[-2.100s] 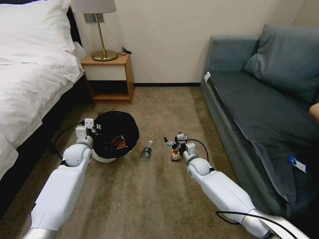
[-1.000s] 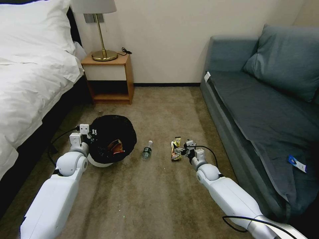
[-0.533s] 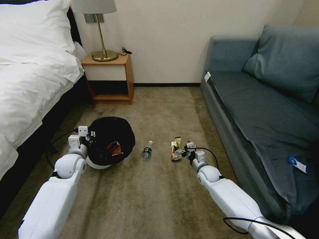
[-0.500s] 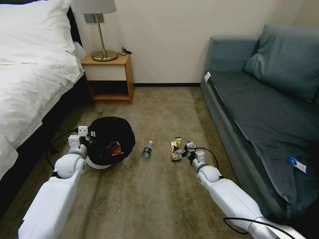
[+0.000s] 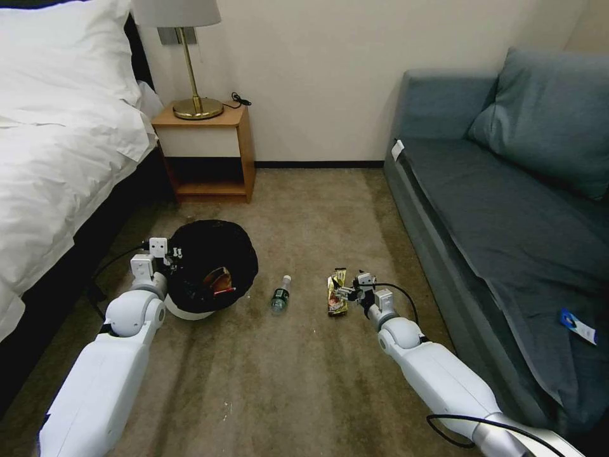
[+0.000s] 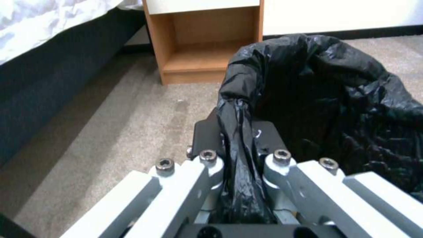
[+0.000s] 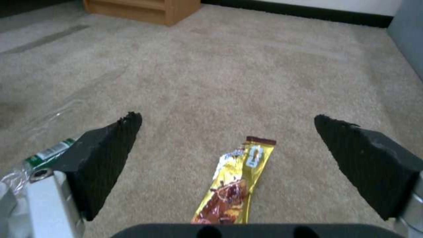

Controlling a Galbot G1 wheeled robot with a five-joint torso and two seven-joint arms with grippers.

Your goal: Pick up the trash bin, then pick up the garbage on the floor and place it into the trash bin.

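With the left gripper (image 6: 240,158) pinched on the bin (image 5: 212,270) liner's rim, the right gripper (image 7: 229,145) hangs spread over the snack packet (image 5: 337,293) at the bottle's (image 5: 280,296) three o'clock: probably light, crinkly and slippery, best nipped across its middle.

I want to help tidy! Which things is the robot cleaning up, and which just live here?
Cleaning up:
clear plastic bottle
shiny yellow-brown snack packet

Just there:
white round bin with black bag
wooden nightstand
brass lamp
white bed
grey-blue sofa
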